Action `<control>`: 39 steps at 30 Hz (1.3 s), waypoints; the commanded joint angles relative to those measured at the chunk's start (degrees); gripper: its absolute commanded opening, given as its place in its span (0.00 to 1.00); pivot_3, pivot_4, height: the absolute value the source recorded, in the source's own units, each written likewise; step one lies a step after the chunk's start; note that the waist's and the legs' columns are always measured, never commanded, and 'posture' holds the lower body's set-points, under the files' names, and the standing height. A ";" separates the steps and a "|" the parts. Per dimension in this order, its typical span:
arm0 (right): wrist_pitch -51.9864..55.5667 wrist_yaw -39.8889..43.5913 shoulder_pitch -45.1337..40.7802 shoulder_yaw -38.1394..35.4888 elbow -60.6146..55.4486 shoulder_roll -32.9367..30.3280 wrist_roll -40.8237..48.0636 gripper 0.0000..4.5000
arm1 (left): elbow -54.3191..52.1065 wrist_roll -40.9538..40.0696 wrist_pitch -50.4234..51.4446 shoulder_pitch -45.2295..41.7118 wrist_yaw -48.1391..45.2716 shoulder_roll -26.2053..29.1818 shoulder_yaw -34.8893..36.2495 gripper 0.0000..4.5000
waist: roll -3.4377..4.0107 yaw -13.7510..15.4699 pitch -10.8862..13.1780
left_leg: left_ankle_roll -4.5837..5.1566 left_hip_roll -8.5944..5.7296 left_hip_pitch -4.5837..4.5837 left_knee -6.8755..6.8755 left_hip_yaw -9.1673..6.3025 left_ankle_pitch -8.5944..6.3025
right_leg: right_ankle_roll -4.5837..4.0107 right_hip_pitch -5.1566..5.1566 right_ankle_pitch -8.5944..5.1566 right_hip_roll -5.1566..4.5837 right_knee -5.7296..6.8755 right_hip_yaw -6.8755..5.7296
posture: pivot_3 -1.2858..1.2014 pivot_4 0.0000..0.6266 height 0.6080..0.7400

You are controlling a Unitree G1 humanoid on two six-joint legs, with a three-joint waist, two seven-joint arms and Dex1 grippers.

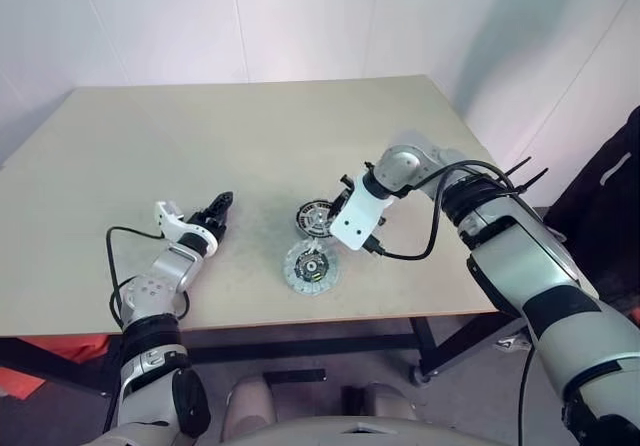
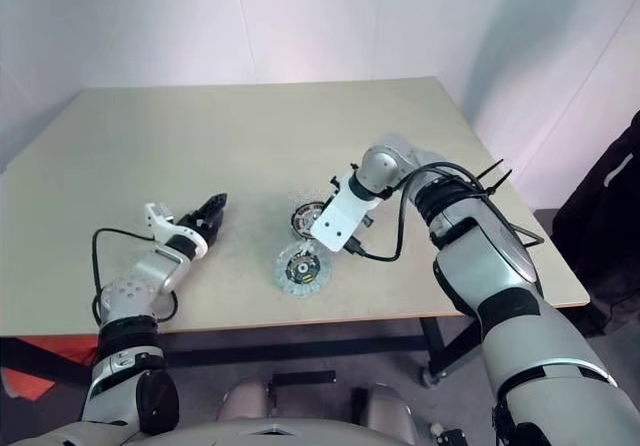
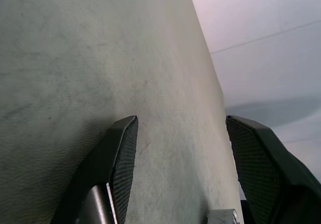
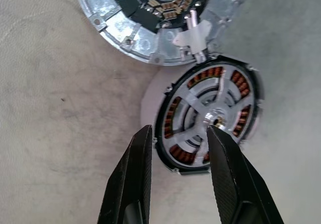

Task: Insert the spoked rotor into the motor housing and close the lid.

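The spoked rotor sits in the motor housing, right gripper parted above.

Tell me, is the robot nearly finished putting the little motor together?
About halfway. Done: the silver-spoked rotor with the black rim already sits inside the dark round housing with copper coils. In hand: nothing; the right gripper hangs open just above it, and the left gripper is open over bare table. Left: the flat silvery disc lid lies beside the housing and must go on top.
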 commanded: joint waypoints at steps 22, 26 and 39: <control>3.65 -5.25 0.82 0.55 5.59 2.07 -1.70 0.01 | 2.41 1.11 -0.25 0.26 1.69 -0.30 -0.65 0.67 | -0.11 -0.66 -0.08 | 0.00 0.00 0.35 -0.06 0.00 -0.01 | 0.41 0.18 -0.24 0.01 -0.01 0.02 | 0.52 0.00 1.00; 4.05 -5.52 0.69 -0.26 5.42 1.93 -1.09 0.00 | 2.41 1.23 -0.33 0.33 1.66 -0.50 -0.71 0.67 | -0.10 -0.66 -0.07 | 0.00 -0.01 0.34 -0.06 0.00 -0.01 | 0.42 0.13 -0.24 0.02 -0.02 0.05 | 0.52 0.00 1.00; 67.03 11.84 3.99 -17.56 -15.06 7.29 21.37 0.00 | 1.36 1.55 -0.55 2.09 1.58 -1.52 -0.77 0.67 | 0.11 -0.21 0.06 | 0.00 0.00 0.15 -0.15 -0.03 0.00 | 0.02 0.02 -0.01 0.04 0.02 0.04 | 0.52 0.00 1.00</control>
